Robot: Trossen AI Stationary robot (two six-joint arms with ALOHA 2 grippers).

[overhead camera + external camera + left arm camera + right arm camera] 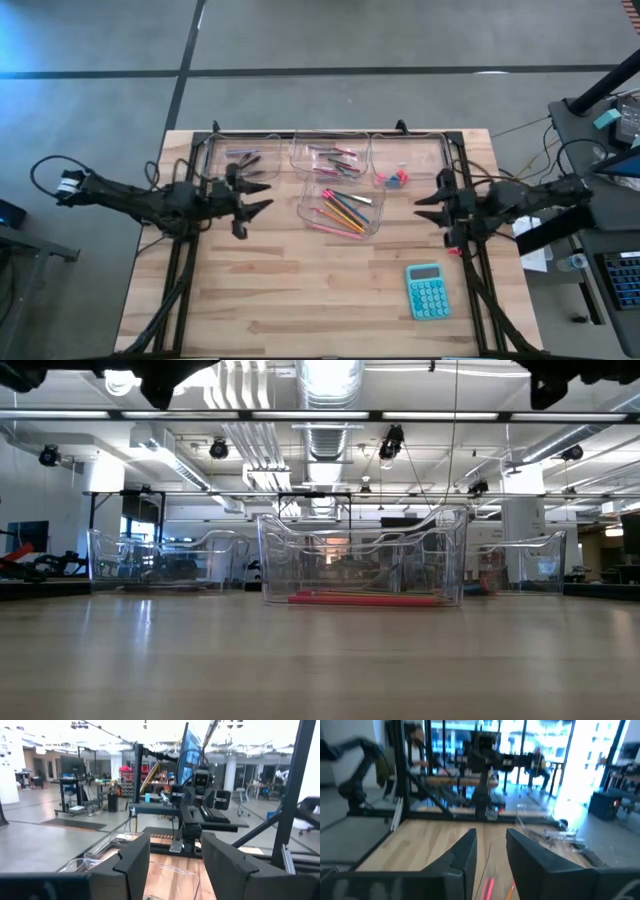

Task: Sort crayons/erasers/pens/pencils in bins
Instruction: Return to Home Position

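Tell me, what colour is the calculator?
The calculator is teal; the high view shows it best.

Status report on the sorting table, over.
Left gripper open, empty, beside the pen bin. Right gripper empty, fingers apart, right of the pencil bin. No loose items visible; teal calculator sits clear.

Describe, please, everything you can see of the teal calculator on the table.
The teal calculator is a small, plastic-looking rectangle lying flat, face up, on the wooden table. A darker display strip sits at its far end above rows of matching buttons. It lies alone toward the near right, touching only the tabletop, well apart from the bins.
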